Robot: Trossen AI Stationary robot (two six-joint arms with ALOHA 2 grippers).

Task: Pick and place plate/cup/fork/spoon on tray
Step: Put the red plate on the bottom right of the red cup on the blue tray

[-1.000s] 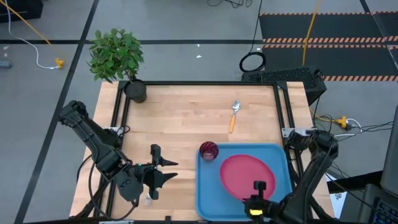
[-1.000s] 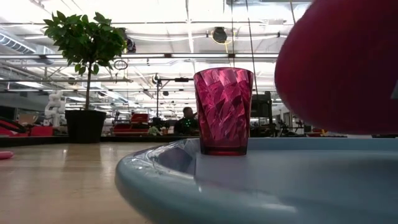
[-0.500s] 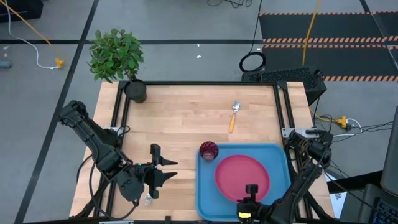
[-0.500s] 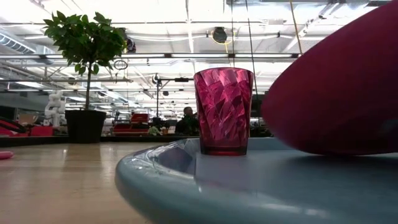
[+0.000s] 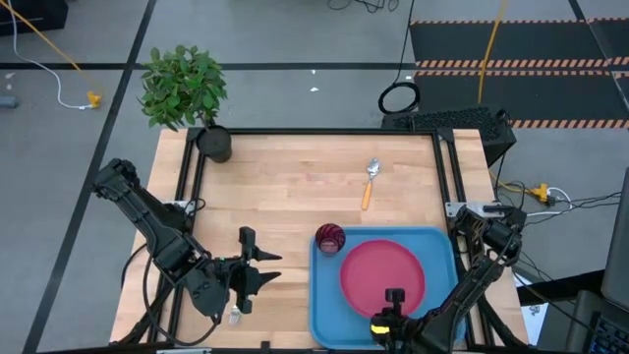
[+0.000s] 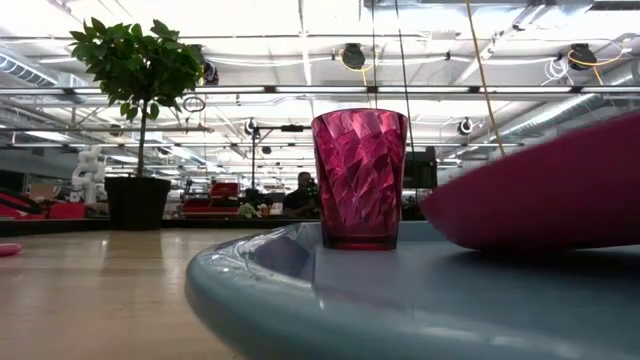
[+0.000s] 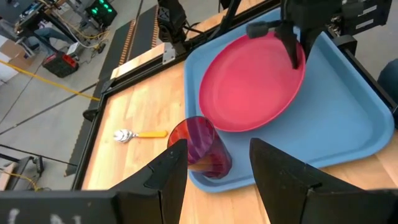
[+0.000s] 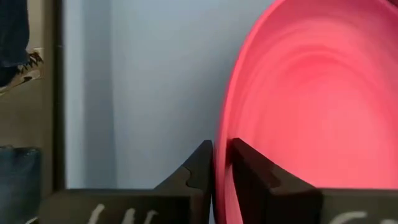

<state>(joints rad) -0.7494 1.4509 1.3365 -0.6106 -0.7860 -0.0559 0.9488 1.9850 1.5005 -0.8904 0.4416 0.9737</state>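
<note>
The pinkish-red plate (image 5: 383, 275) is on the light-blue tray (image 5: 329, 315) at the table's near right, tilted, its near side raised. My right gripper (image 5: 394, 295) is shut on the plate's near rim. The dark red cup (image 5: 330, 238) stands upright in the tray's far left corner. The orange-handled spoon (image 5: 369, 183) lies on the wood beyond the tray. My left gripper (image 5: 269, 268) is open and empty, left of the tray. A silver tip (image 5: 234, 317) under the left arm may be the fork; the rest is hidden. My right gripper pinches the plate's near rim (image 8: 221, 149) between its two fingers, one finger (image 7: 292, 53) on the upper face and the other below. It comes from the table's right side. The plate is tilted, its far edge (image 6: 450, 228) low on the tray and its held side raised.
A potted plant (image 5: 187, 93) stands at the table's far left corner. Black frame rails (image 5: 314, 132) run along the table's edges. Bare wood (image 5: 285, 192) lies between the plant, the spoon and the tray.
My right gripper has gone down and a little toward the table's left edge with the plate. The plate has tipped from a steep tilt to a much flatter one, its far edge coming down onto the tray. The left arm has kept still.
</note>
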